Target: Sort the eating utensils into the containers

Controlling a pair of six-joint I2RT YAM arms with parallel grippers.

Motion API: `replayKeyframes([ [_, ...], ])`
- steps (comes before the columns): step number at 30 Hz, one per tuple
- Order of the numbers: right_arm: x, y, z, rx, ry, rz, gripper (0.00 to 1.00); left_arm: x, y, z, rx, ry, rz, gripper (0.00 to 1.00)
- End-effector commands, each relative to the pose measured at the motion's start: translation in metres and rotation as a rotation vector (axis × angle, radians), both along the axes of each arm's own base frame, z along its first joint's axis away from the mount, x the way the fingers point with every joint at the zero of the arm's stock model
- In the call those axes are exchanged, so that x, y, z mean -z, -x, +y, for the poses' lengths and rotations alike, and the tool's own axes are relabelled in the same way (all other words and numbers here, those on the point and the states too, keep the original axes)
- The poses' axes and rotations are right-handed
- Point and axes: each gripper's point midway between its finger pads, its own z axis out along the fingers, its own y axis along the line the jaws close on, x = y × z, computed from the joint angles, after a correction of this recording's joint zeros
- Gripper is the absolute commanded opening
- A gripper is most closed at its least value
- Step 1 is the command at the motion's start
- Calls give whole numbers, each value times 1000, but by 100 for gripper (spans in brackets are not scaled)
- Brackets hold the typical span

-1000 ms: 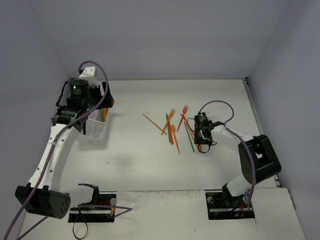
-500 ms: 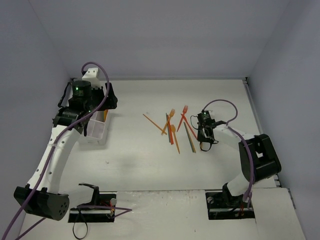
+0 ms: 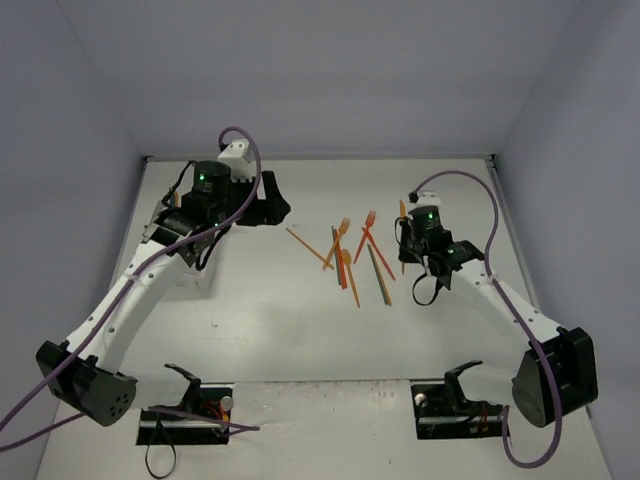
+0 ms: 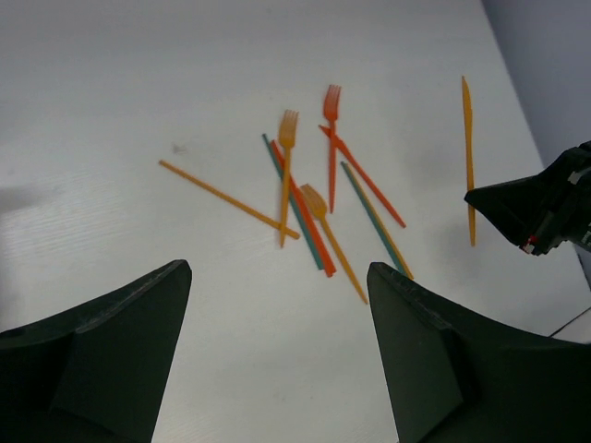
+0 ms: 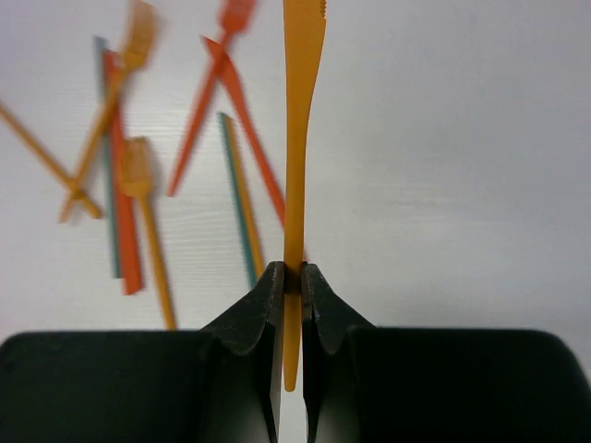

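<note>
Right gripper [image 5: 291, 277]: shut on an orange knife [image 5: 303, 138] near its handle end, the blade running straight out past the fingertips toward the far side. Left gripper [image 4: 277, 269]: jaws wide and empty, hovering over the counter [image 3: 260, 320]. Loose utensils [image 3: 350, 255]: between the two grippers, just left of the right one, lying mostly near-to-far. Box: cannot be made out.

White counter [image 3: 270, 330] with loose plastic cutlery [image 3: 350, 258] scattered near its middle, closer to the far edge. An orange stick [image 4: 229, 199] lies toward the left edge. An orange fork [image 4: 285, 175] and a red fork [image 4: 331, 148] point their tines at the far edge. Another orange fork [image 4: 334, 247] lies beside red and teal sticks.
</note>
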Motion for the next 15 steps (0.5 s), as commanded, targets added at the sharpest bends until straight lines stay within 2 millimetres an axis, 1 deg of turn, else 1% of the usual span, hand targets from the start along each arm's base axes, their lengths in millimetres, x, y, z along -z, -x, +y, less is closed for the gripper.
replayKeyframes([
  [1, -71, -1, 54, -200, -71, -172, 0, -56, -5, -58, 105, 196, -121, 75],
  [4, -97, 9, 89, -312, -111, -226, 0, -62, -3, -82, 153, 225, -133, 75],
  [7, -124, 16, 108, -381, -167, -279, 0, -69, -3, -103, 184, 259, -154, 75],
  [9, -136, 19, 117, -417, -197, -298, 0, -73, -2, -113, 196, 285, -174, 75],
  [10, -141, 19, 120, -425, -206, -308, 0, -70, -1, -117, 199, 290, -170, 75],
  [12, -148, 22, 126, -447, -227, -320, 0, -72, -1, -122, 199, 305, -186, 75],
  [15, -155, 25, 133, -473, -248, -332, 0, -68, -3, -128, 196, 300, -180, 74],
])
